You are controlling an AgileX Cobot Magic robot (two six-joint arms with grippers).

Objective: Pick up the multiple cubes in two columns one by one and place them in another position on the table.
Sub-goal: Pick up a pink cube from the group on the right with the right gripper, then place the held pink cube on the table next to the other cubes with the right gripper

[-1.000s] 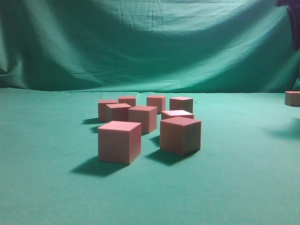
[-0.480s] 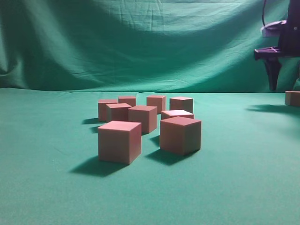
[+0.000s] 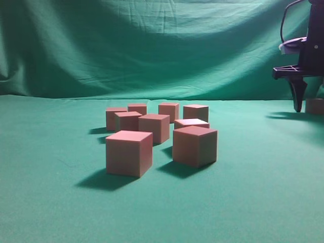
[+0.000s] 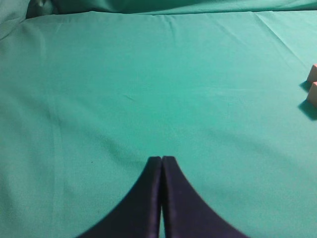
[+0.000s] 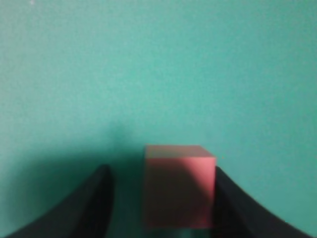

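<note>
Several salmon-pink cubes stand in two columns mid-table, the nearest two being a front left cube [image 3: 129,153] and a front right cube [image 3: 195,146]. One more cube [image 3: 316,106] sits alone at the far right edge. My right gripper [image 5: 161,173] is down around that lone cube [image 5: 179,186]. Its right finger touches the cube's side, while a gap shows at the left finger [image 5: 94,198], so it is open. The exterior view shows one black finger [image 3: 298,98] just left of the cube. My left gripper [image 4: 161,159] is shut and empty over bare green cloth.
Green cloth covers the table [image 3: 50,202], and a draped green backdrop [image 3: 152,45] rises behind it. Two cubes [image 4: 313,84] peek in at the right edge of the left wrist view.
The right arm came into the exterior view from the upper right and dropped to the lone cube. Its jaws have narrowed around it. The grouped cubes have not moved.
</note>
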